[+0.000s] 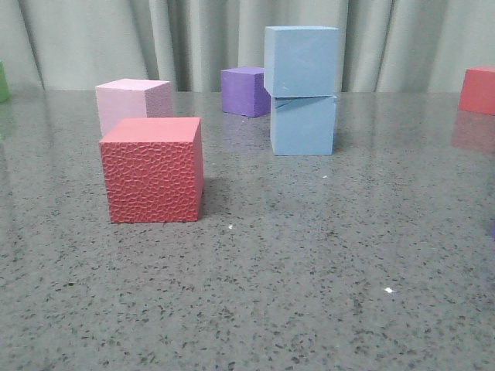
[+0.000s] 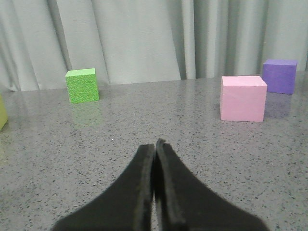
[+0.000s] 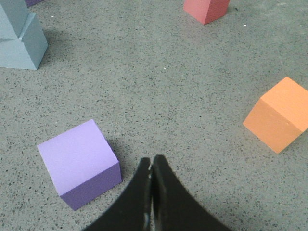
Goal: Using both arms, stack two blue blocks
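A: Where's the task at?

B: Looks done, far as I can judge. In the front view the upper blue block (image 1: 302,61) sits on the lower blue block (image 1: 302,125), touching, a bit twisted relative to it but not hanging off much. Stack's toward the back of the table (image 1: 309,270), just right of center, w/ a dark purple cube (image 1: 244,91) behind and to its left.

A: Grippers?

B: Neither shows in the front view. The left gripper (image 2: 155,147) has its fingers pressed together w/ nothing between them. Same for the right gripper (image 3: 151,162): pinched closed, empty. Both well apart from the stack. So I'd say nothing's left except maybe parking the arms.

A: Any diffs btw views?

B: Yep. Front view shows the textured red cube (image 1: 152,170) near the camera, w/ a pink cube (image 1: 131,100) just behind it, and a bit of another red cube (image 1: 477,89) at the far right edge. Left wrist view adds a green cube (image 2: 82,85) by the curtain (image 2: 144,38), plus the pink cube and dark purple one, but no blue stack. Right wrist view catches the stack only at the frame's corner, and shows a light purple cube (image 3: 79,163) near the fingers and an orange cube (image 3: 279,115) that no other view has.
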`<state>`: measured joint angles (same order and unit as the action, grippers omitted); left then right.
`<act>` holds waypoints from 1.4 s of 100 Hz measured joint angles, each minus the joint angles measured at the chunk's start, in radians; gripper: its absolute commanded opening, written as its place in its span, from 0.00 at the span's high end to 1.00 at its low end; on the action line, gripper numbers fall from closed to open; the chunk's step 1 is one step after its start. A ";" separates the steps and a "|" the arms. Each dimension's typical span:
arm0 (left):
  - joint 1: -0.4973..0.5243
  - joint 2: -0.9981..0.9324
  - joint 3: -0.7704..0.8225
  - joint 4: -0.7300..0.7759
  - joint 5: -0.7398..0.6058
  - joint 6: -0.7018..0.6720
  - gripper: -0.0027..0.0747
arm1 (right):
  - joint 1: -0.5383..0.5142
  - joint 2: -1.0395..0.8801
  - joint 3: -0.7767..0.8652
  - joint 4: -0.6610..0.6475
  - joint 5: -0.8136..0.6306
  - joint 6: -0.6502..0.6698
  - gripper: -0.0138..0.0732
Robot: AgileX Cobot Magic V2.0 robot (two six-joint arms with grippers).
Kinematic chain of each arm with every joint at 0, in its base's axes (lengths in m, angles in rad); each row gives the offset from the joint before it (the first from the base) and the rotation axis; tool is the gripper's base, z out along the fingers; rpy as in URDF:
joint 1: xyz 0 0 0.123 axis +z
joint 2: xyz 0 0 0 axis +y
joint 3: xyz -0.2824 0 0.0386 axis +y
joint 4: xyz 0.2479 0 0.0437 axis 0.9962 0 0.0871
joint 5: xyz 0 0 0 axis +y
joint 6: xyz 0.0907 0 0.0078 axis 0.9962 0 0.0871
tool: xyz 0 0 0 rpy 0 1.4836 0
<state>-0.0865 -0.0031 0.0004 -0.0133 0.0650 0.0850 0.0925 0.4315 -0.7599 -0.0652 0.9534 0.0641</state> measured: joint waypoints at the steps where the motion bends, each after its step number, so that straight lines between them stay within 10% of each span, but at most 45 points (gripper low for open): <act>1: 0.000 0.000 0.000 0.000 0.000 0.000 0.99 | 0.000 0.000 0.000 0.000 0.000 0.000 0.92; 140: -0.010 0.000 0.000 0.000 -0.013 0.000 0.99 | 0.000 -0.015 0.033 0.000 -0.056 0.000 0.92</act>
<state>-0.0966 -0.0031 0.0004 -0.0133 0.0524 0.0850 0.0925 0.4167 -0.7270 -0.0652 0.8979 0.0641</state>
